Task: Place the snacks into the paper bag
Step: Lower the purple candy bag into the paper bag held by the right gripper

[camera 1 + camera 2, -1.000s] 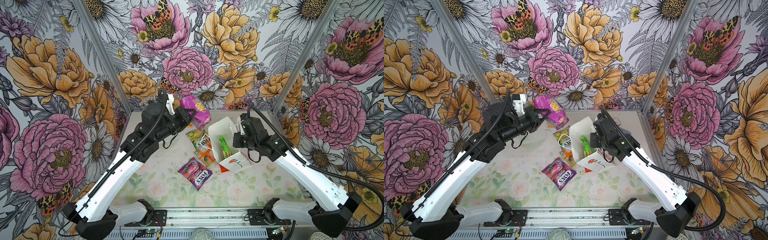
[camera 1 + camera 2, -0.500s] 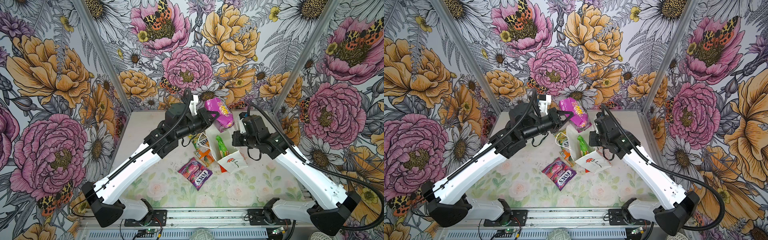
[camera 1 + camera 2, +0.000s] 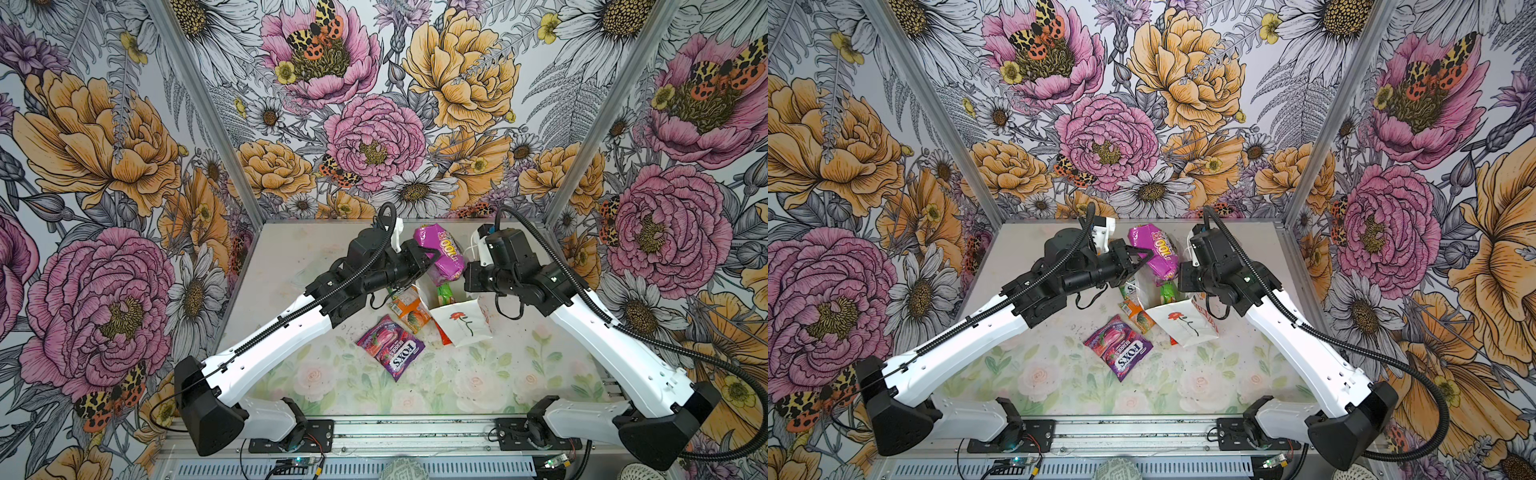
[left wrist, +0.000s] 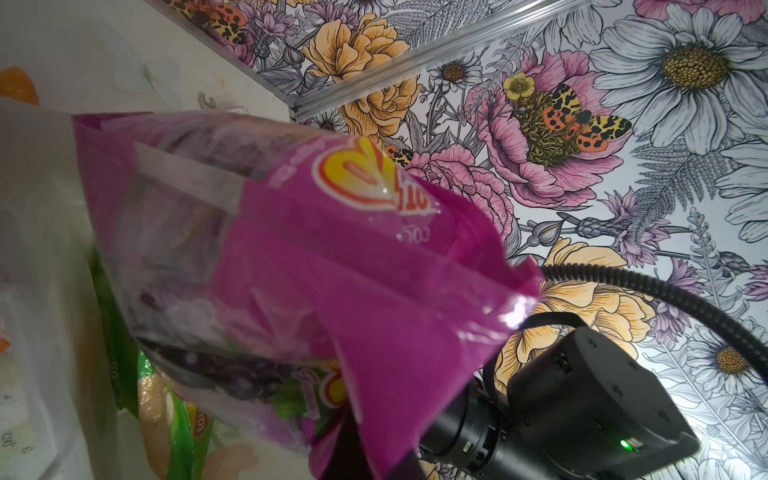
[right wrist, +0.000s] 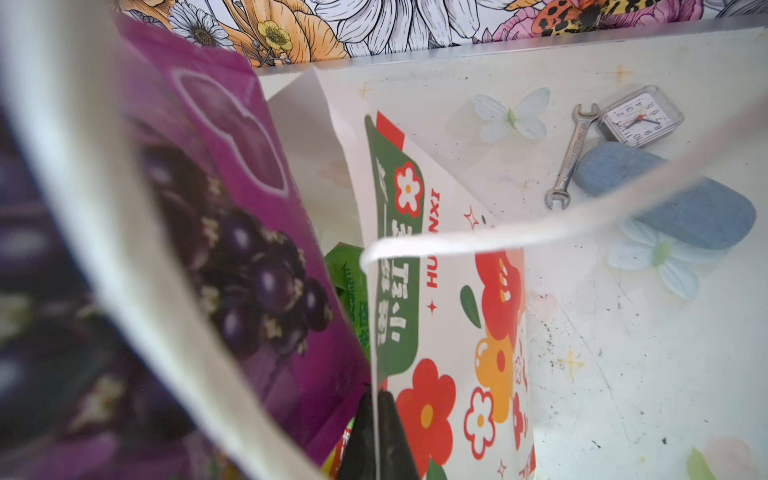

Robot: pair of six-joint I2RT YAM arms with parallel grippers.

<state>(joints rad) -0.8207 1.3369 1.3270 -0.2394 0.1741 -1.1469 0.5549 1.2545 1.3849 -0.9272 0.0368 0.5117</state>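
1. Purple packet [image 3: 441,249] partly hides the left end effector [image 3: 1146,257], which is closed on it above the paper bag [image 3: 461,326] mouth.
2. Right end effector [image 5: 377,436] is closed, pinching the paper bag rim.
3. Earlier the purple packet was left of the paper bag.

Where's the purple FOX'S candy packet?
In both top views the FOX'S packet lies flat near the middle, close to the orange packet, left of the paper bag.

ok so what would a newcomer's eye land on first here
The magenta snack packet stands out, pinched in the left hand at the open mouth of the white paper bag. The right hand grips the bag's rim, and a purple FOX'S packet lies flat on the table nearer the arm bases.
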